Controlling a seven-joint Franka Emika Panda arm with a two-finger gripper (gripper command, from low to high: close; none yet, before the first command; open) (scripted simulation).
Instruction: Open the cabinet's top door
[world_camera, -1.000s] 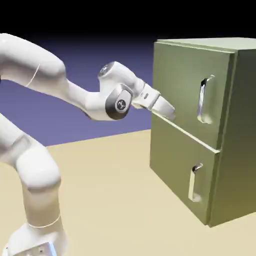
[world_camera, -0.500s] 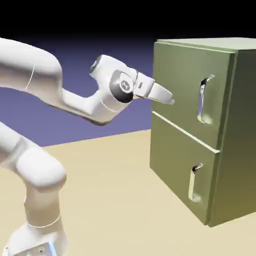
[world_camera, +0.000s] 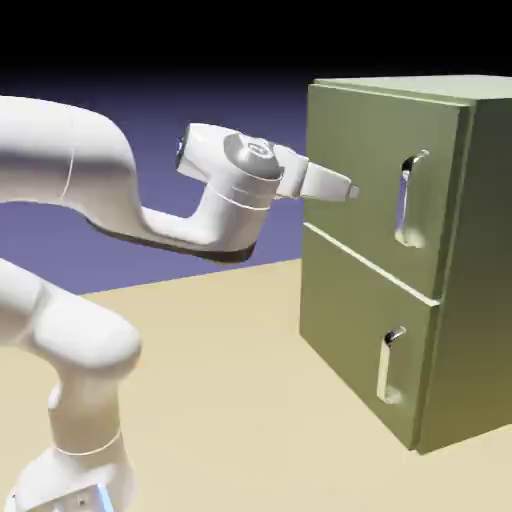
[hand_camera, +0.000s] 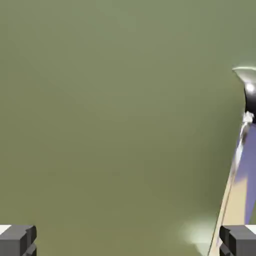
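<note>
Heading in with the gripper (world_camera: 349, 190) spread wide and empty, you're left of the top door's handle (world_camera: 405, 200) on the cabinet (world_camera: 480, 260) (right side). Close too early and you'll pinch bare panel. Two doors, two handles; top door (world_camera: 370, 170) shut.

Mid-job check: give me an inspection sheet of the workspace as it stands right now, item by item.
Surface: tan table, bare where visible.
Job's things: olive-green cabinet; top door shut, flush with the front; its silver handle untouched. The hand view is filled by the door's green, the handle at its right edge.
Clutter: nothing seen.
Grippers: pincer open, empty, in front of the top door, short of the handle.
Cables: nothing seen.
Surroundings: lower door shut; plain blue-violet backdrop.
</note>
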